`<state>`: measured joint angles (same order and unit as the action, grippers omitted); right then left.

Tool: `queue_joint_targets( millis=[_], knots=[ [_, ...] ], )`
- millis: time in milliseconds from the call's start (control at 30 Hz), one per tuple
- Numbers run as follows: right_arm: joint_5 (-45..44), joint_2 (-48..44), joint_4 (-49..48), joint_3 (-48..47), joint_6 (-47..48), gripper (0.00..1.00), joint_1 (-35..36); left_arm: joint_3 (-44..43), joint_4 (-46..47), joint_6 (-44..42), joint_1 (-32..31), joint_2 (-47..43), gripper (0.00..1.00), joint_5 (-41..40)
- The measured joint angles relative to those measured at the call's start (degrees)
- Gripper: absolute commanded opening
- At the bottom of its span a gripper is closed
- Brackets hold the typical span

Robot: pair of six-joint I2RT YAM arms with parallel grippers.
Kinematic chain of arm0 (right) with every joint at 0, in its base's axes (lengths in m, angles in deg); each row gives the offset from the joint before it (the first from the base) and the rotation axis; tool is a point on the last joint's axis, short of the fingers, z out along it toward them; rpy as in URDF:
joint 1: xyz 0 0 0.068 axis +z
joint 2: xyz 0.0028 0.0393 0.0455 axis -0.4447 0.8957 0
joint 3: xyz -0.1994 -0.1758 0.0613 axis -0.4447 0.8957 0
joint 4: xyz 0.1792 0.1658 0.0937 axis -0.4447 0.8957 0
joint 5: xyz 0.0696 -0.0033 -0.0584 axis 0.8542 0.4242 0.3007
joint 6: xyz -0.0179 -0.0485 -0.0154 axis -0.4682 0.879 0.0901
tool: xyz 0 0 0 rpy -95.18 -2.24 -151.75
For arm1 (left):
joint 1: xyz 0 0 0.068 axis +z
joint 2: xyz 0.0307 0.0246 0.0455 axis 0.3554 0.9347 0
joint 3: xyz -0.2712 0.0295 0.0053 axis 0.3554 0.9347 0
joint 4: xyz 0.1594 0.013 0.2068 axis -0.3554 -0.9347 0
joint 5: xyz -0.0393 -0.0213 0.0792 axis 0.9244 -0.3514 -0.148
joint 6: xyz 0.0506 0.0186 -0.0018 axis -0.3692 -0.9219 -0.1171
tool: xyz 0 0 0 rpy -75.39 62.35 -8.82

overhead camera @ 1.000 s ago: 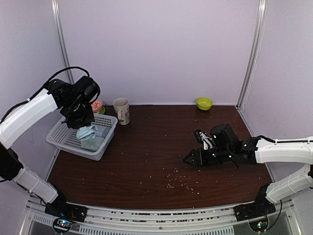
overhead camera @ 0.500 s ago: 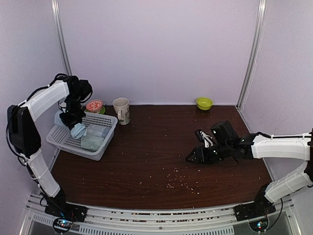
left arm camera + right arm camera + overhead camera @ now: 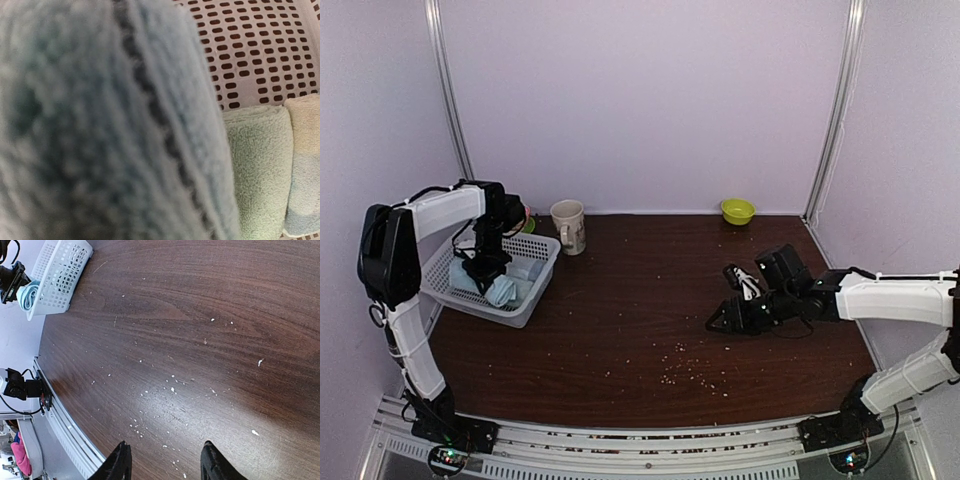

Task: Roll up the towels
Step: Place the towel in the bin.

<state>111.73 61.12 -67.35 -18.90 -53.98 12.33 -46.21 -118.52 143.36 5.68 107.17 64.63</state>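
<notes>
A dark wood tabletop (image 3: pixel 620 300) sits between pale lilac walls. At its left side the blue towel (image 3: pixel 501 291), rolled, hangs just over the basket (image 3: pixel 505 315), grasped by the left end effector (image 3: pixel 490 275). To set it down well, I judge, keep the clamp firm so the roll holds, lower it onto bare mesh beside the mint towel (image 3: pixel 257 170), and release only once it rests. The basket's walls crowd the approach. A mug (image 3: pixel 568 226) stands just beside; the right end effector (image 3: pixel 718 322) hovers released over crumbs (image 3: pixel 685 372).
</notes>
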Motion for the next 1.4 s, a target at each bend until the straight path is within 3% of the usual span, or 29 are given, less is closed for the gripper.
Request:
queue_joint_targets(
  millis=[567,700,833,1000,1400],
  knots=[
    [0.6,0.8,0.4,-0.9,0.6,0.47,-0.2,8.1,7.6,2.0,-1.9,0.0,0.0,3.8],
    [0.9,0.8,0.4,-1.0,0.8,0.47,-0.2,10.9,9.7,1.9,-2.2,0.0,0.24,5.2],
    [1.0,0.8,0.4,-1.0,0.8,0.47,-0.2,12.1,10.3,1.5,-2.2,0.0,0.37,5.7],
    [1.1,0.8,0.4,-1.0,0.8,0.47,-0.2,12.5,11.0,0.6,-2.2,0.0,0.63,5.7],
    [1.1,1.3,0.6,-1.8,0.8,0.47,-0.3,12.7,11.8,-1.5,-2.2,-5.2,0.95,5.7]
  ],
)
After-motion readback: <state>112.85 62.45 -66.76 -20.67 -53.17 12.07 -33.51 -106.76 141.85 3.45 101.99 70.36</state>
